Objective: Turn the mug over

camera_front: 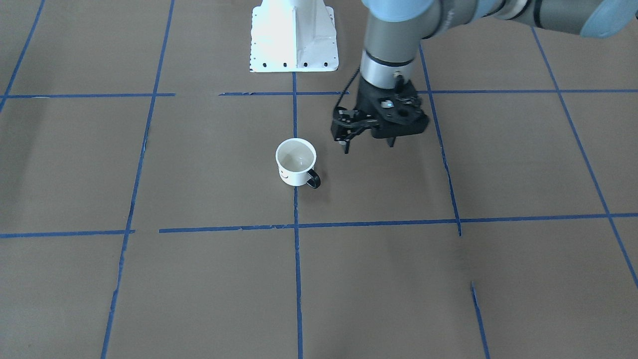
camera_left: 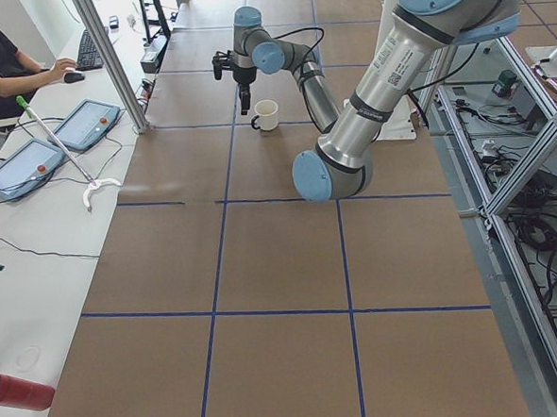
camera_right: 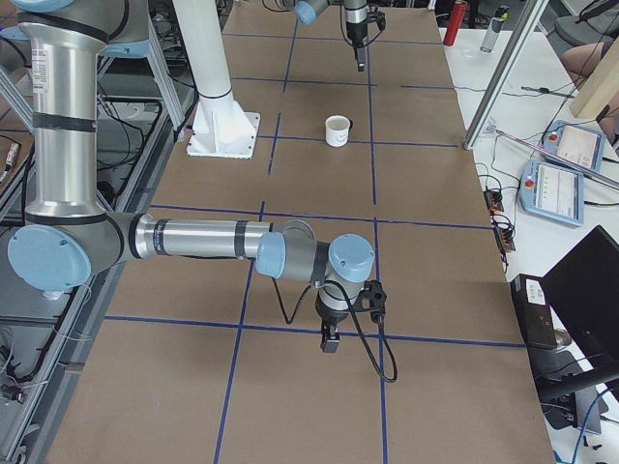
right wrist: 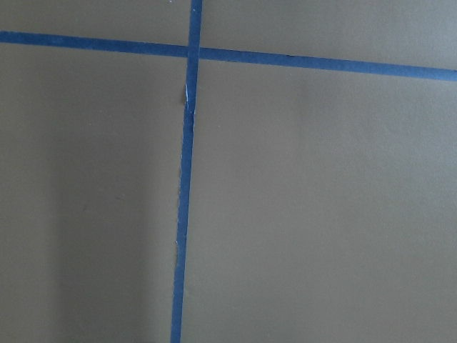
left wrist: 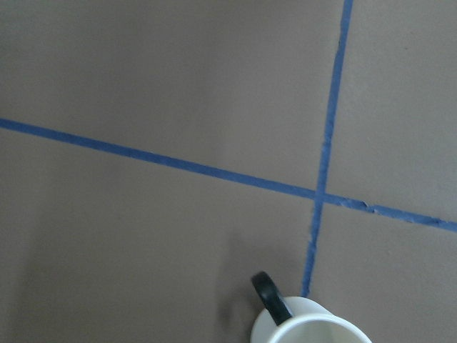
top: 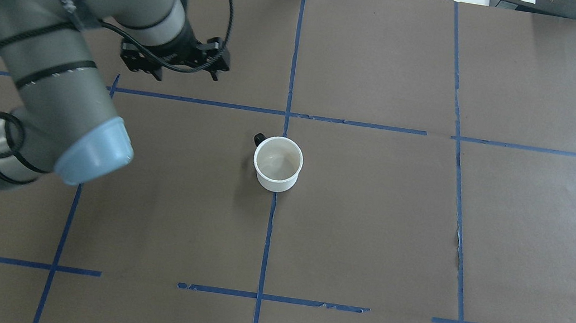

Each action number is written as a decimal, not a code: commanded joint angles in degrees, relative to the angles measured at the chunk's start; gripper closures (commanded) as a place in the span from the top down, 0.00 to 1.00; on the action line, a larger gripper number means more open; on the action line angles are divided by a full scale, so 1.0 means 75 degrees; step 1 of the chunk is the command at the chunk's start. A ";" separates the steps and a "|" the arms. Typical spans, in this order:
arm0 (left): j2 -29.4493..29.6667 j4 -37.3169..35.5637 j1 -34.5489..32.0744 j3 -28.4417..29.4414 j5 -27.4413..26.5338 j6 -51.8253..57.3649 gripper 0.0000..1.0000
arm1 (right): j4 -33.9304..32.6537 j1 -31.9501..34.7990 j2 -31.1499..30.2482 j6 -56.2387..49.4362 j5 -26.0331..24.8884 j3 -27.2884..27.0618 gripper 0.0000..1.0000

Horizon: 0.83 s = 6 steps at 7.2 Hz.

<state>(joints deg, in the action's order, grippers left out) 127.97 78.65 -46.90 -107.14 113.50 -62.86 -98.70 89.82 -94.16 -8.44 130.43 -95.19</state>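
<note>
Across the brown tabletop point(top: 369, 223), ruled with blue tape lines point(top: 268, 237), we judge the step in hand to be a withdrawal by the left gripper point(camera_front: 369, 146) from the mug point(top: 277, 164); the frames alone do not settle whether the flip lies ahead or is done. The mug stands upright, mouth up, on the central tape line; nothing touches it; its black handle point(top: 259, 139) points toward the robot's left and away from its base. If the flip lies ahead, we would bring the gripper over the rim on a side clear of the handle; lower one finger inside the wall and one outside; close firmly; lift clear of the tabletop before rolling the wrist; then set the mouth down flat so the mug neither skids nor tips. The enamel-looking wall is likely slick, so a shallow pinch risks a slip.

The left arm point(top: 53, 66) reaches in from the overhead view's left, elbow bent, wrist turned down so that the gripper points at the tabletop; it hovers above the surface, near the mug but apart from it, on the handle's side; its jaws stand apart and hold nothing. The right arm point(camera_right: 193, 237) is stretched over the tabletop, well apart from the mug; the right gripper point(camera_right: 330, 340) points down from above the surface, and we cannot tell whether it is open or closed.
</note>
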 commanded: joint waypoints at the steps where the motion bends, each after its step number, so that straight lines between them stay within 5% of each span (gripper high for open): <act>1: -0.1271 0.0420 -0.1555 -0.0222 0.0940 0.2289 1.00 | 0.0000 0.0000 -0.0008 0.0000 0.0000 0.0000 1.00; 6: -0.4519 0.0822 -0.5023 0.0184 0.2838 0.8053 1.00 | 0.0000 0.0000 -0.0008 0.0000 0.0000 0.0000 1.00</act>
<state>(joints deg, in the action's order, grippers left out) 99.24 84.76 -77.17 -108.01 130.92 -13.35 -98.70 89.83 -94.18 -8.44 130.43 -95.18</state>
